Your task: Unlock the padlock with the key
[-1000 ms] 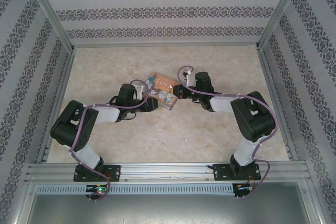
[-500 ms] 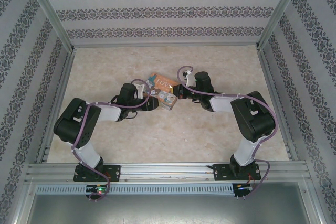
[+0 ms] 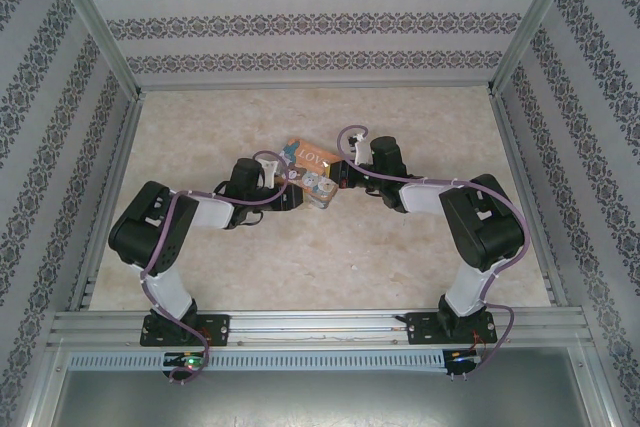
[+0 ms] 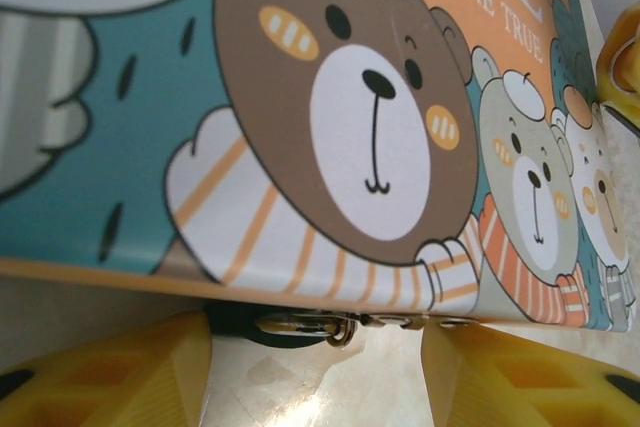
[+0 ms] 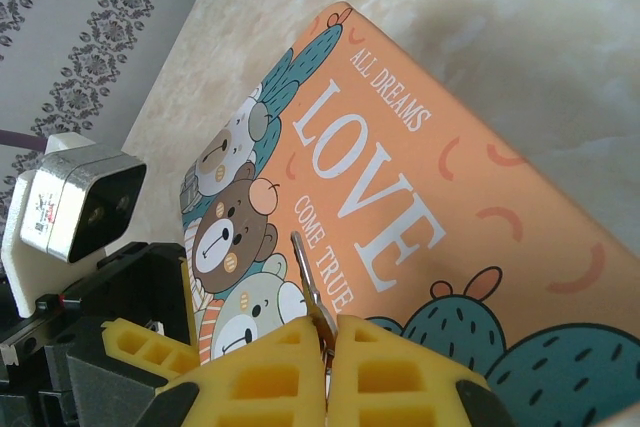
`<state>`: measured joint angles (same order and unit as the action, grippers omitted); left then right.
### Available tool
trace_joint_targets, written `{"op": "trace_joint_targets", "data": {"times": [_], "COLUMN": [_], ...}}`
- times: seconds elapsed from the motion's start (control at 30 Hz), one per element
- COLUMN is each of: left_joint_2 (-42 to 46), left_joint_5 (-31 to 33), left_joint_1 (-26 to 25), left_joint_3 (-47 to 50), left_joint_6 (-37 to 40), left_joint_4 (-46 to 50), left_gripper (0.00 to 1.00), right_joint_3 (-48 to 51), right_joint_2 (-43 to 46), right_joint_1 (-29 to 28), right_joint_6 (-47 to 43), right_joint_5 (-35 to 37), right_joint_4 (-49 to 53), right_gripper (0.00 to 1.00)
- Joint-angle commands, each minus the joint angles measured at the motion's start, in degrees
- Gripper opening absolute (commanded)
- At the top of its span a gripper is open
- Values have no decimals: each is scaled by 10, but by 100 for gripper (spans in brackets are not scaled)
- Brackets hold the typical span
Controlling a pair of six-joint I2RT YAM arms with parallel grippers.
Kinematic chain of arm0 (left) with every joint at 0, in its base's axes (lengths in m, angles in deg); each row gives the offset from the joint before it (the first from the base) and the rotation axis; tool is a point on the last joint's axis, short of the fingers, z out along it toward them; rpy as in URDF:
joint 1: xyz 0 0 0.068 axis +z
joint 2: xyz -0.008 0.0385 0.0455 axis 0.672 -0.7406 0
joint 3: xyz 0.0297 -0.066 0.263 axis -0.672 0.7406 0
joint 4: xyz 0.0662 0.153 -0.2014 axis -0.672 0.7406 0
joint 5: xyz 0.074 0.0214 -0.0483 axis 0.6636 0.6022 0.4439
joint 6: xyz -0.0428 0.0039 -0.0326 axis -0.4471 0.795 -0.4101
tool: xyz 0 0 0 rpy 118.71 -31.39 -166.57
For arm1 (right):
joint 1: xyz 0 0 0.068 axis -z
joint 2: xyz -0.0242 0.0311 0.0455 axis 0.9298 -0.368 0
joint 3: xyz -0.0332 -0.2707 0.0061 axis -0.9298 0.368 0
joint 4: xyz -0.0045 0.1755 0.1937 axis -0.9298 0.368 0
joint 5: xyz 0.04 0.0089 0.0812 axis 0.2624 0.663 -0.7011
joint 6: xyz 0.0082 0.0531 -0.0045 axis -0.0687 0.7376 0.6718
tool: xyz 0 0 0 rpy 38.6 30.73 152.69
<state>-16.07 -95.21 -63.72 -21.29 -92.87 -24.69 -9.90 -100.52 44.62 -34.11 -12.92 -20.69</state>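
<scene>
Right jaws tight around key (image 5: 305,272)

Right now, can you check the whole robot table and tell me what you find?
Surface: beige marbled table.
Job's things: thin silvery key in the right pincer; padlock not made out, only a small silvery bit at the edge of the bear tin.
Clutter: bear tin, LOVE written on it.
Pincers: right pincer shut on the key; left pincer open beside the tin.
Cables: purple cables along both arms.
Surroundings: patterned walls, metal frame.
</scene>
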Motion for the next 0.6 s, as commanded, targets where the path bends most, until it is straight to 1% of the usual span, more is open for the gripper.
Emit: {"op": "trace_joint_targets", "data": {"times": [0.0,0.23,0.57], "left_joint_2": [-9,-21,-30], "left_joint_5": [-3,8,31], "left_joint_1": [-10,-17,-35], "left_joint_3": [-8,0,20], "left_joint_6": [2,-12,-39], "left_joint_4": [-34,-72,-121], "left_gripper": [57,55,50], "right_joint_3": [-2,0,5], "right_joint_2": [-17,-16,-12], "right_joint_1": [-6,-8,-10], "right_joint_6": [-10,-11,-12], "right_joint_5": [15,17,21], "right_joint_4": [34,34,34], "right_gripper": [0,0,0]}}
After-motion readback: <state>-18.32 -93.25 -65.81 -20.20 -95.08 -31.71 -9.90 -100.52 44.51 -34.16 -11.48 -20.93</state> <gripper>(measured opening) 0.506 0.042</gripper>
